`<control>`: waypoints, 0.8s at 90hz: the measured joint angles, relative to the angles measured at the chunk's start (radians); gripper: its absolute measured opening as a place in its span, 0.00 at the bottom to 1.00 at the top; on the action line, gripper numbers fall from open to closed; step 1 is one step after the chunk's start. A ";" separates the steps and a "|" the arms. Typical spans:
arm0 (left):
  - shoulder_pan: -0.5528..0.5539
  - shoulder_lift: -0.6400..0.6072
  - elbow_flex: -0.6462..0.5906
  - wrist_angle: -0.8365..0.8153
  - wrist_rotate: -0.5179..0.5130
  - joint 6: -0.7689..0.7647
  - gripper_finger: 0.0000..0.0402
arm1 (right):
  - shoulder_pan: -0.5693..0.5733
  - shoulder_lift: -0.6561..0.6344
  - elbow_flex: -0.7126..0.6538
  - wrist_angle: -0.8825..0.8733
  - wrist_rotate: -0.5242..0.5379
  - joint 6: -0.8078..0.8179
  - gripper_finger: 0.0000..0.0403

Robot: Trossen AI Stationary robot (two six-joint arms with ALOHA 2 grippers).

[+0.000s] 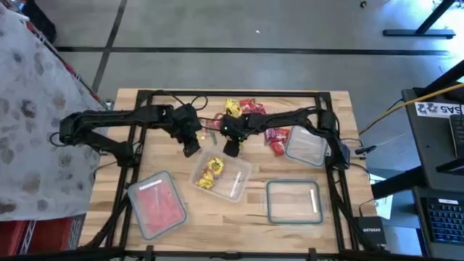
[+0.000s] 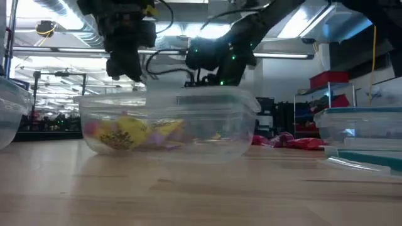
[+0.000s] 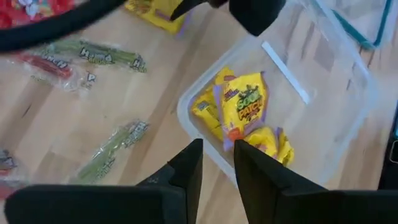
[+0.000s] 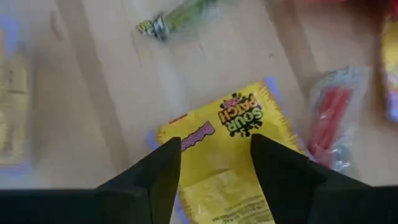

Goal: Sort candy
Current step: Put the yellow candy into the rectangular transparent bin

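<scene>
- Right gripper spread over a yellow candy packet on the tabletop, poised to pinch.
- Left gripper slightly parted, empty, above the yellow-filled container.
- Next, probably: closing, lifting, carrying there.

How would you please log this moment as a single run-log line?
left gripper: empty, narrowly open above clear plastic container of yellow candy packets | right gripper: open astride yellow Sour Patch packet on table

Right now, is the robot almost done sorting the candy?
Not yet. Red candy fills one clear plastic container, and yellow packets lie in the middle container. The right gripper, fingers open, hovers over another yellow Sour Patch packet. A pile of red and yellow candy remains unsorted.
</scene>
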 joint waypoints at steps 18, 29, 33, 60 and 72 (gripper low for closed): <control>0.000 0.001 0.000 -0.110 -0.087 -0.059 0.19 | 0.023 0.025 0.004 -0.033 0.091 0.049 0.26; 0.000 0.001 -0.001 -0.119 -0.089 -0.059 0.19 | 0.033 0.009 0.001 -0.049 0.135 0.050 0.05; 0.000 0.001 -0.001 -0.118 -0.089 -0.057 0.19 | 0.034 -0.003 -0.002 -0.068 0.156 0.050 0.03; 0.000 0.001 -0.001 -0.100 -0.090 0.029 0.19 | 0.033 -0.147 -0.002 -0.109 0.251 0.010 0.01; -0.001 0.000 -0.021 0.001 -0.020 0.119 0.19 | 0.033 -0.199 -0.004 -0.117 0.261 0.016 0.00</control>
